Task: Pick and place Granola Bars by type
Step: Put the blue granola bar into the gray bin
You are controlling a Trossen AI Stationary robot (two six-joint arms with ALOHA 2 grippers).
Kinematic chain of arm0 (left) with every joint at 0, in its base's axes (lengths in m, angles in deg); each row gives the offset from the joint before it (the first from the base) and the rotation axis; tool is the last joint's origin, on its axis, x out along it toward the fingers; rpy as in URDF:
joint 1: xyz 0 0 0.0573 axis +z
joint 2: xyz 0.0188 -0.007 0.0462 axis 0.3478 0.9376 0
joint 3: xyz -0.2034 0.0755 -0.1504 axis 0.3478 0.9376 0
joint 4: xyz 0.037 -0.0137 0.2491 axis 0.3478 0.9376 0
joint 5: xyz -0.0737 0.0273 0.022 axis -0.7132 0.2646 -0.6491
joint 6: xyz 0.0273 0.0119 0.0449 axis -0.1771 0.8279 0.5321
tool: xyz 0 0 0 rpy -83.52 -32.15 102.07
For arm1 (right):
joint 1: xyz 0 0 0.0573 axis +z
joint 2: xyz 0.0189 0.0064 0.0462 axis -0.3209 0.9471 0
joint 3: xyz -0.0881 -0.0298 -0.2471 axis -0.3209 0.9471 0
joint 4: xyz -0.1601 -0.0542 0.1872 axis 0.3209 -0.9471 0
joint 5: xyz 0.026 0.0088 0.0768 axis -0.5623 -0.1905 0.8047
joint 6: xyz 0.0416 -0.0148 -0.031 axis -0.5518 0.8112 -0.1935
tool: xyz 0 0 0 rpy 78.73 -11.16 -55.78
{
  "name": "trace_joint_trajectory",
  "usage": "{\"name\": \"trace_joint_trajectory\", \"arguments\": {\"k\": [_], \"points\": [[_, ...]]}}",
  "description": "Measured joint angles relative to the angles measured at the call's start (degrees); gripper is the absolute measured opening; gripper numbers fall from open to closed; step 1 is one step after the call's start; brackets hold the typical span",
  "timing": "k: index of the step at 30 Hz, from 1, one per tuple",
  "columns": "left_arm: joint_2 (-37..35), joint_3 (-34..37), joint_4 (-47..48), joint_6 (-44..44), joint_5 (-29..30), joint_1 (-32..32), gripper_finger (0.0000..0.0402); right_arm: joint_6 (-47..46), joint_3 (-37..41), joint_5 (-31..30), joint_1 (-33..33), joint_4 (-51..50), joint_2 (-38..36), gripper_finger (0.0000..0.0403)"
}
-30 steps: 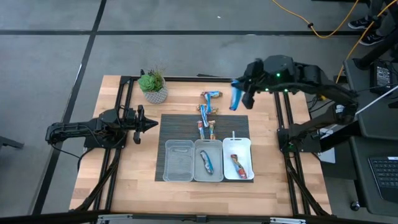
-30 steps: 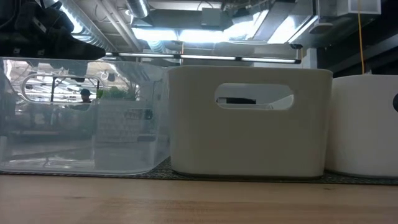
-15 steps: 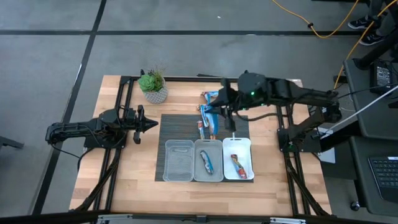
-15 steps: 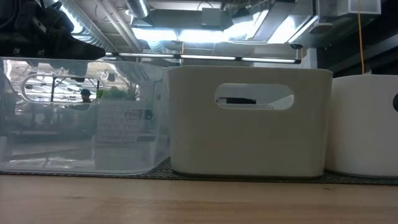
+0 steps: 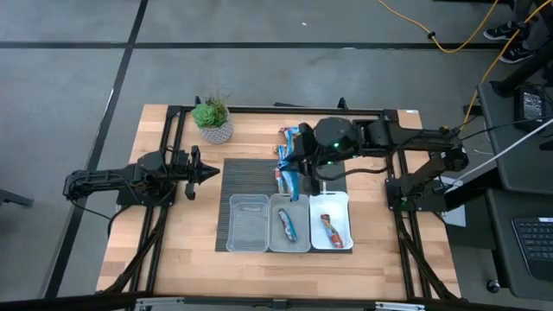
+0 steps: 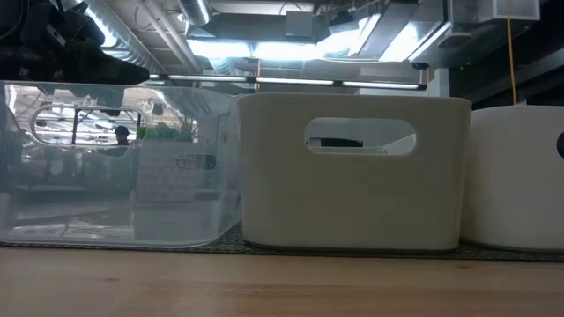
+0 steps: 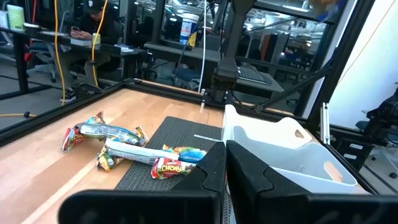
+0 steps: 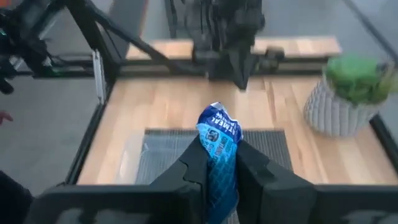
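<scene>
My right gripper (image 5: 295, 169) is shut on a blue granola bar (image 8: 219, 144) above the dark mat (image 5: 246, 177), just beyond the middle tray (image 5: 289, 238). Several loose bars (image 5: 292, 133) lie on the wood and the mat beyond it; they also show in the left wrist view (image 7: 134, 149). The middle tray holds a blue bar (image 5: 286, 226), and the right tray (image 5: 343, 203) holds a red-orange bar (image 5: 331, 229). My left gripper (image 5: 212, 173) is shut and holds nothing at the mat's left side. My right gripper pinches the blue bar between its two fingers (image 8: 193, 167). The bar's end (image 8: 217, 118) sticks out past the fingertips. The bar is lifted clear of the table. How far back it reaches between the fingers is hidden.
A clear tray (image 5: 248, 235) stands left of the two white trays on the mat. A potted plant (image 5: 212, 119) stands at the far left of the table. In the low view the three trays (image 6: 352, 172) fill the picture. Bare wood lies in front of the trays.
My right gripper has gone from above the table's far right toward the left and near edges, carrying the blue bar over the loose bars to a spot just beyond the middle tray. It has stayed shut on the bar.
</scene>
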Motion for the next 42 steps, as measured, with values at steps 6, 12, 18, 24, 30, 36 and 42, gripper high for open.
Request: {"name": "trace_joint_trajectory", "arguments": {"k": [6, 12, 18, 24, 30, 36, 42], "points": [[0.0, 0.0, 0.0, 0.0, 0.0, 0.0, 0.0006, -1.3, 0.0, -4.8, 3.0, -3.8, 5.7, 0.0066], [0.0, 0.0, 0.0, 0.0, 0.0, 0.0, 0.0006, -2.4, 0.0, -4.4, 4.5, -4.7, 10.5, 0.0047], [0.0, 0.0, 0.0, 0.0, 0.0, 0.0, 0.0006, -3.1, 0.0, -6.8, 4.5, -8.1, 10.3, 0.0047], [0.0, 0.0, 0.0, 0.0, 0.0, 0.0, 0.0006, -5.1, 0.0, -9.5, 3.8, -17.9, 10.4, 0.0055], [0.0, 0.0, 0.0, 0.0, 0.0, 0.0, 0.0006, -7.8, 8.0, -8.9, 3.9, -10.0, 10.4, 0.0047], [0.0, 0.0, 0.0, 0.0, 0.0, 0.0, 0.0006, -12.7, 19.6, -8.3, 4.2, 0.0, 10.5, 0.0056], [0.0, 0.0, 0.0, 0.0, 0.0, 0.0, 0.0006, -14.9, 23.4, -7.5, 5.0, 5.2, 10.4, 0.0046]]}}
